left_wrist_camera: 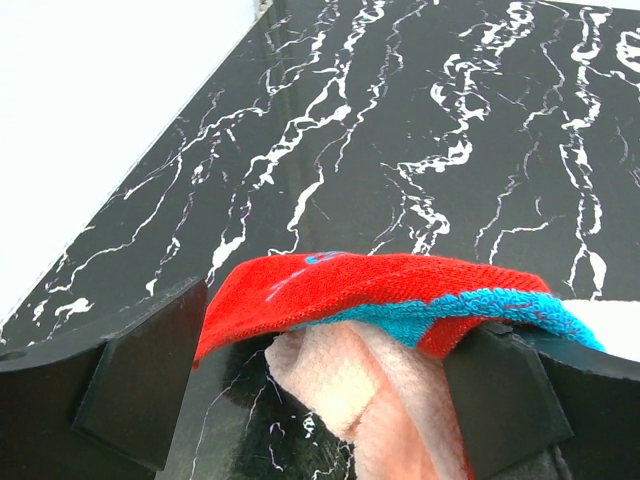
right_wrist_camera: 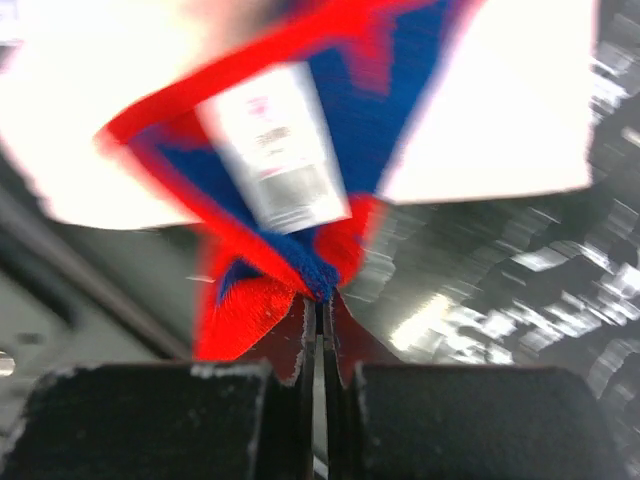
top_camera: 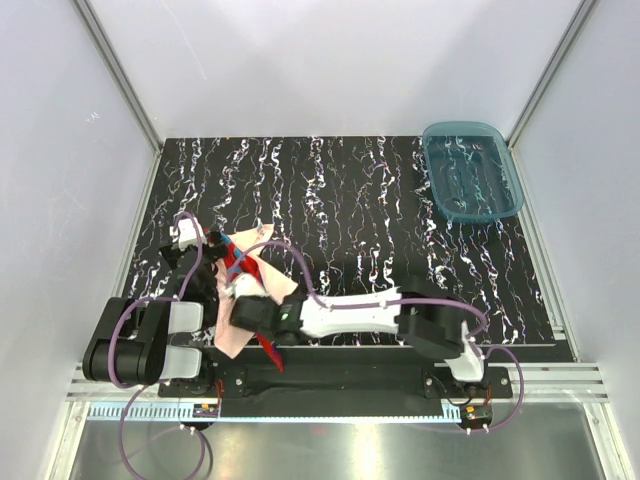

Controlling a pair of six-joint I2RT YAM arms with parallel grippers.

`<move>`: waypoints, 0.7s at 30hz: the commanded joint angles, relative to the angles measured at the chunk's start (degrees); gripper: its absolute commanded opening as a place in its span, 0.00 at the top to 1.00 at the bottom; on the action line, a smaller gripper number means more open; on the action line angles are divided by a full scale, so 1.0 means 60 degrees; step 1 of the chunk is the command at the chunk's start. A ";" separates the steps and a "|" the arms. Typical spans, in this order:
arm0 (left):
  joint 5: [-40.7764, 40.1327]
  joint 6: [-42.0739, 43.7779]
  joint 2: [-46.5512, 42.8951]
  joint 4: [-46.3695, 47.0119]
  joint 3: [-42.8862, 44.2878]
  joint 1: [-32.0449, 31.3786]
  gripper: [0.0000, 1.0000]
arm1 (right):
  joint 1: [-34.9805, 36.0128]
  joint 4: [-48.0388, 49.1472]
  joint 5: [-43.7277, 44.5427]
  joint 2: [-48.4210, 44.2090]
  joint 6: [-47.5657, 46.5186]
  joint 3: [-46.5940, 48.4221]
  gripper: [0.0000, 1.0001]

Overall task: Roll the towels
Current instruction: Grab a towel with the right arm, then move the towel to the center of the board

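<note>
Item: two towels, heaped together at the near-left of the table (top_camera: 380, 200), unrolled. Hazards, as judged: (1) the right gripper (right_wrist_camera: 318, 310) pinches only a thin corner of the blue towel (top_camera: 238, 258), at the red edging, so a pull may slip it free or drag the cloth out crooked; (2) the peach towel (top_camera: 232, 338) lies tangled under and around the blue one, so any lift is liable to carry both and spoil a clean roll; (3) the heap sits close to the near table edge and the arm bases, and a tug that way could spill cloth over the edge; (4) both grippers work the same small heap, close together, so a careless sweep risks the fingers meeting. Right arm: reaches low from its base leftward, forearm nearly parallel to the near edge, jaws fully closed on the blue towel's corner; its wrist view is smeared, with a white sewn label (right_wrist_camera: 270, 150) showing on the cloth. Left arm: folded up from its base and extended forward along the heap's left side; left gripper (left_wrist_camera: 335, 335) spread wide, fingers (left_wrist_camera: 150, 385) straddling a fold of red-and-blue cloth with peach beneath, clamping nothing. Also present: translucent blue tray (top_camera: 472, 125), far right corner, well apart from the towels
</note>
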 commanded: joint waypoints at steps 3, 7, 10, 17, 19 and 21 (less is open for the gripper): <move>-0.0298 -0.0394 -0.0257 0.0274 0.0398 0.0075 0.01 | -0.2087 0.0118 -0.0013 -0.2900 0.1023 -0.2173 1.00; -0.0442 -0.0130 -0.1100 -0.1770 0.1184 -0.0114 0.01 | -0.3990 -0.0158 -0.0117 -0.4877 0.0791 -0.3029 1.00; -0.0270 -0.0581 -0.1908 -0.5000 0.3274 -0.0218 0.01 | -0.4769 -0.0612 -0.0263 -0.5481 0.0600 -0.3001 1.00; -0.0680 -0.5150 -0.1957 -1.1154 0.6152 -0.0116 0.01 | -0.7109 -0.1799 0.0426 -0.6872 0.0613 -0.2575 1.00; -0.0125 -0.4892 -0.1927 -1.1689 0.6286 -0.0086 0.01 | -0.7975 -0.1858 -0.0302 -0.7311 0.0585 -0.2634 1.00; 0.0826 -0.4818 -0.1825 -1.2667 0.6461 -0.0057 0.01 | -0.9017 -0.1829 -0.0774 -0.7460 0.0410 -0.2722 1.00</move>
